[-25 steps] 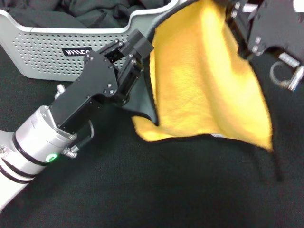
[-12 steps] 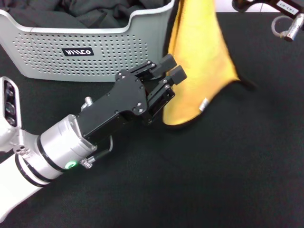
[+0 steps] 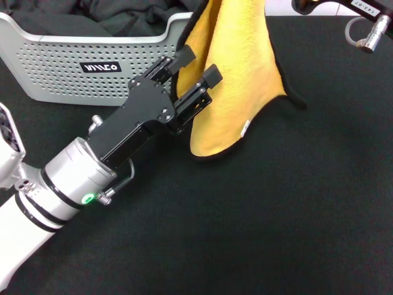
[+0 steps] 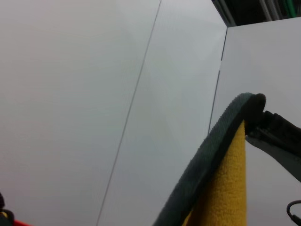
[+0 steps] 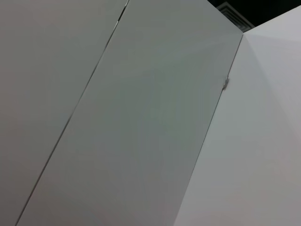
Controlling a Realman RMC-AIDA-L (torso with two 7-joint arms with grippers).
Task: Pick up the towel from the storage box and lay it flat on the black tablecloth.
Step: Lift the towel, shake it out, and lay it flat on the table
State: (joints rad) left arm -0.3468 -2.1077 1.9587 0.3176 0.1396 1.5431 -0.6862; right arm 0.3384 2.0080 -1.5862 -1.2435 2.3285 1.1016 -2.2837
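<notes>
**Towel lifted clear of box, hanging narrow; spreading not begun**

Item: towel (image 3: 230,74), yellow face out, hanging in a gathered drape beside the storage box (image 3: 92,67), lowest corner just above the black tablecloth (image 3: 276,215).

Change: a second ago it hung wide; now it has narrowed and swung toward the box. Judgement: it must be opened out again before laying flat.

Left gripper (image 3: 198,69): beside the box's near corner, fingers apart, straddling the towel's edge, not clamped.

Right gripper (image 3: 307,5): above the towel, mostly out of view; it apparently carries the top, though its fingers cannot be judged.
</notes>
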